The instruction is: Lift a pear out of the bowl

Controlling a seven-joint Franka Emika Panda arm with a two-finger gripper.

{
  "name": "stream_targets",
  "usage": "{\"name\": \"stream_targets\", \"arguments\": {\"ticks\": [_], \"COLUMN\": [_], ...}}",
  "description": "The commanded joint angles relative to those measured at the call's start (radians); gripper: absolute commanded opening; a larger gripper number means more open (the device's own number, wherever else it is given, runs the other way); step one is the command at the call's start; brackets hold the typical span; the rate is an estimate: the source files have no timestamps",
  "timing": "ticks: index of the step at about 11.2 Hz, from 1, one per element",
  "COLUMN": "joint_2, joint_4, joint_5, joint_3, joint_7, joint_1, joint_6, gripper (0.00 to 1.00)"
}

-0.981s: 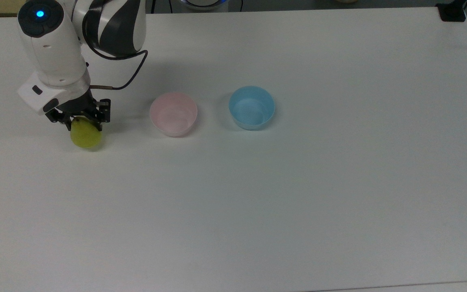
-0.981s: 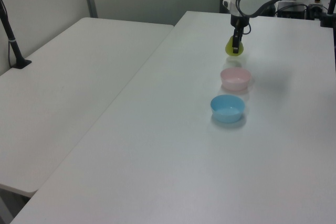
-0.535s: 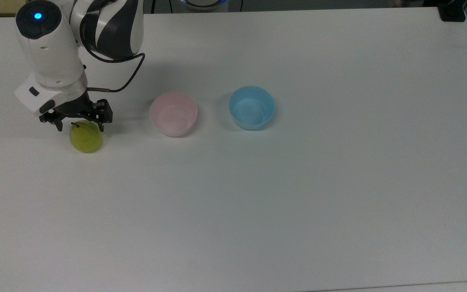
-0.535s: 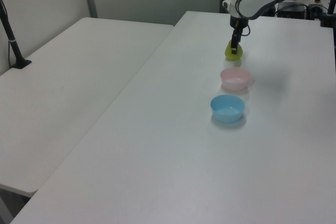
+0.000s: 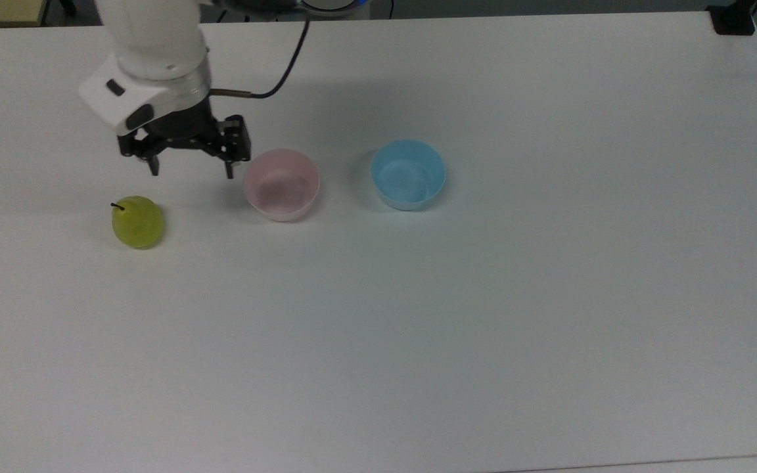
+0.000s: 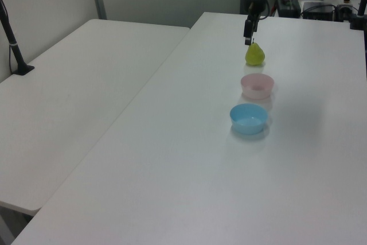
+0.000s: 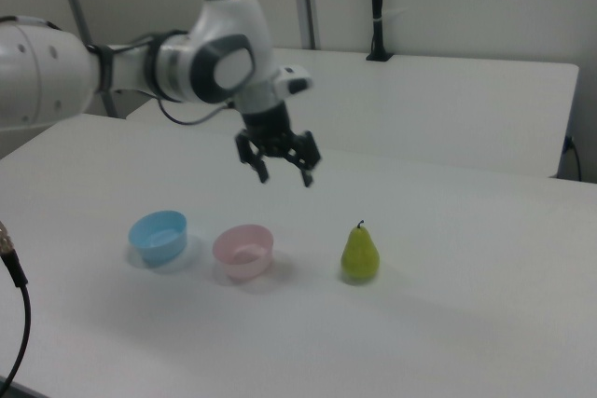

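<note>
In the top view the pear (image 5: 137,222) lay on the white table (image 5: 483,328), well to the top view's left of the pale pink bowl (image 5: 281,184), its dark stem pointing up and left; the pink bowl held nothing, and the light blue bowl (image 5: 408,174) beside it was likewise bare inside; the gripper (image 5: 190,167) hung between pear and pink bowl, nearer the bowl, its two black fingers spread wide and holding nothing. In the left view the pear (image 6: 254,54) stood upright beyond the pink bowl (image 6: 257,85), which sat beyond the blue one (image 6: 249,118), and the gripper (image 6: 248,30) hovered above and just to the left view's left of the fruit, clear of it. In the right view the pear (image 7: 360,253) stood on its broad base, stem up, just to the right view's right of the pink bowl (image 7: 242,251), with the gripper (image 7: 280,163) high above the gap between them, jaws apart; the fruit looked small, light and stiff, with a smooth skin that seemed likely to slip; its rounded belly would probably roll under a glancing touch; the surest hold was judged to be across the widest part of the body, fingers coming straight down on either side, and not on the narrow neck or the thin stem.
</note>
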Motion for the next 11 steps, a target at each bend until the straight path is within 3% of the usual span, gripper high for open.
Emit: {"name": "stream_targets", "arguments": {"ticks": [1,5,11], "joint_2": [-0.119,-0.254,-0.255], "joint_4": [-0.024,-0.028,-0.036], "joint_5": [0.004,0.018,0.018], "joint_3": [-0.012,-0.008,-0.006], "joint_7": [0.125,0.193,0.245], "joint_1": [0.116,0.22,0.237], "joint_6": [-0.12,-0.289,-0.306], "gripper": [1.0,1.0,1.0]}}
